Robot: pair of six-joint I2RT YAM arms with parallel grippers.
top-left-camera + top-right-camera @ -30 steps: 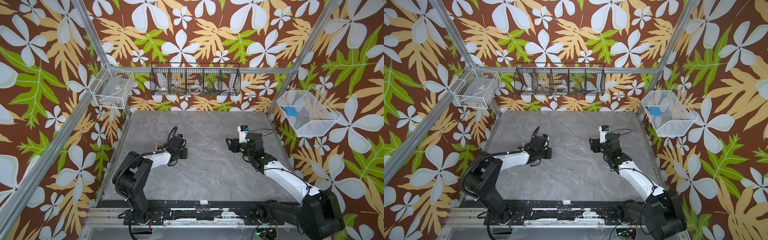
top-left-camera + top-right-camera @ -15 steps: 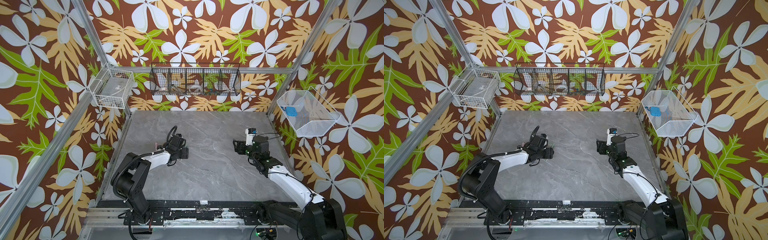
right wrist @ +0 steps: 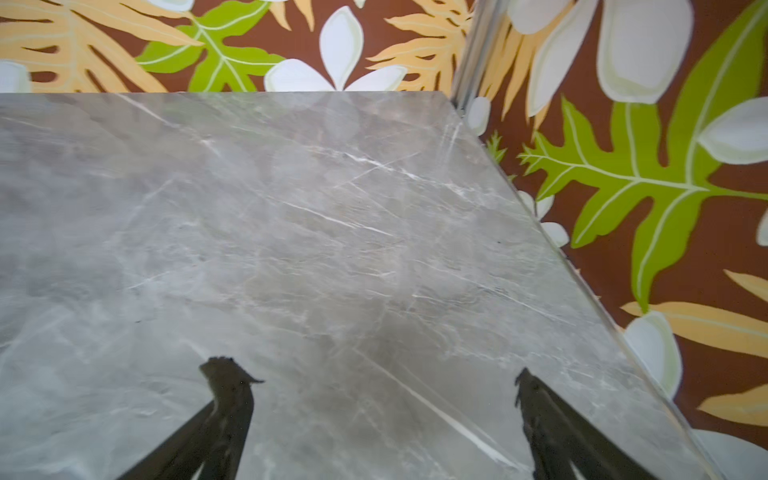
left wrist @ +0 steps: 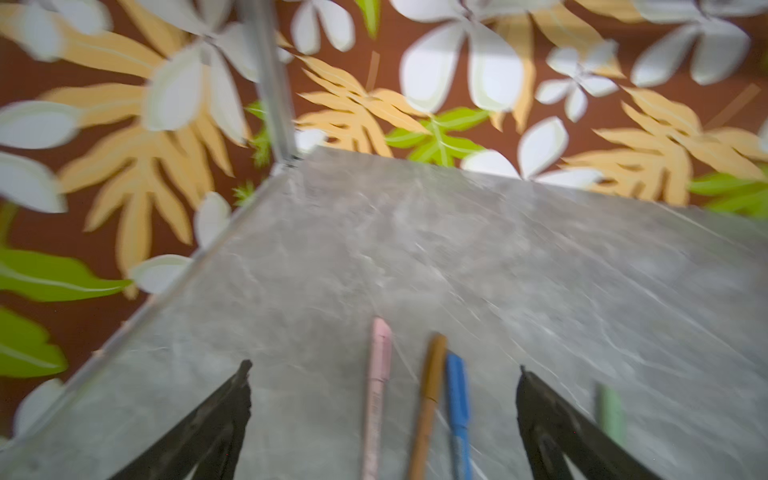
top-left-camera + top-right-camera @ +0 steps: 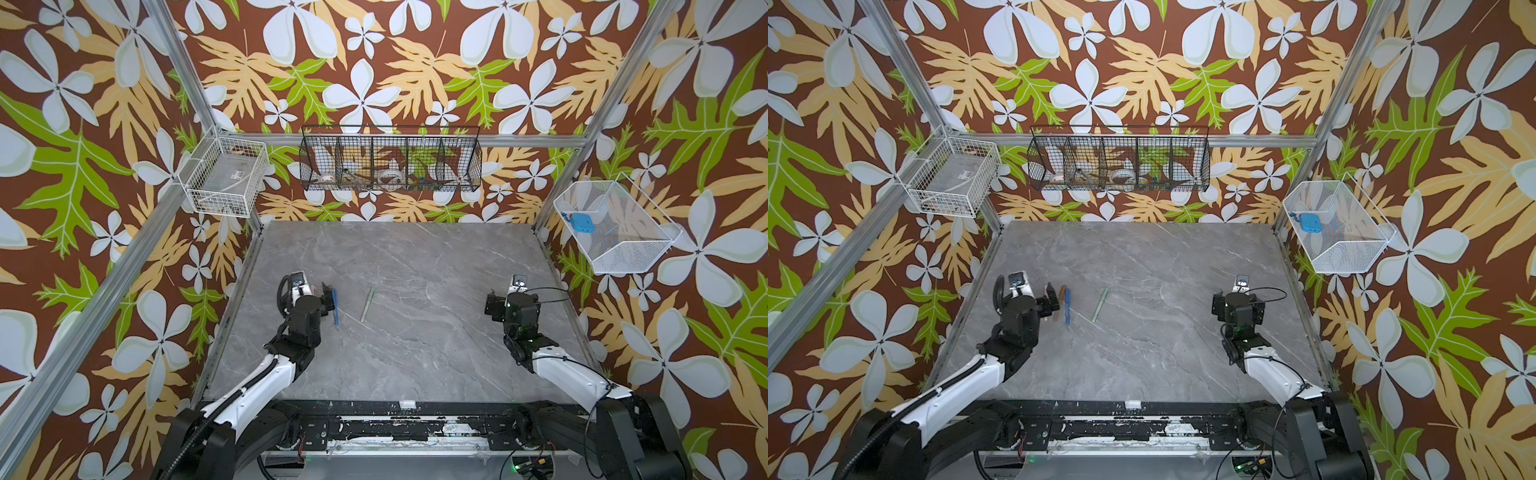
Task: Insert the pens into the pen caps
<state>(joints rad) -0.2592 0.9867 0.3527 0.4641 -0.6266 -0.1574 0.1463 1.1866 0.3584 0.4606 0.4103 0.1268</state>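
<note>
Both my pincers are spread as wide as they go, and neither has hold of anything. My left pincer (image 4: 383, 368) hangs well above the grey marble tabletop (image 3: 332, 208) with three pens lying side by side below, in view between its fingers (image 4: 232, 399): the pink pen (image 4: 376, 395), the brown pen (image 4: 430, 395) and the blue pen (image 4: 457, 395), the last two nearly touching. The green pen (image 4: 610, 411) lies outside the far finger; in a top view it sits alone toward the middle of the table (image 5: 368, 304). My right pincer (image 3: 375, 368) hovers over bare marble, well apart from all of them. As far as I can judge, each pen already wears its cap; the blue cap (image 4: 456, 382) shows clearest, and I see no loose caps, so the job looks done or nearly so. The danger now is my left pincer. If it drops low and swings sideways among the pens, a finger could sweep these round barrels and roll them apart or toward the table edge. If it closes here, it would grab nothing. A cap only half seated could also slip off, and the blur hides how firmly they sit. I can read no brand or lettering on anything.
</note>
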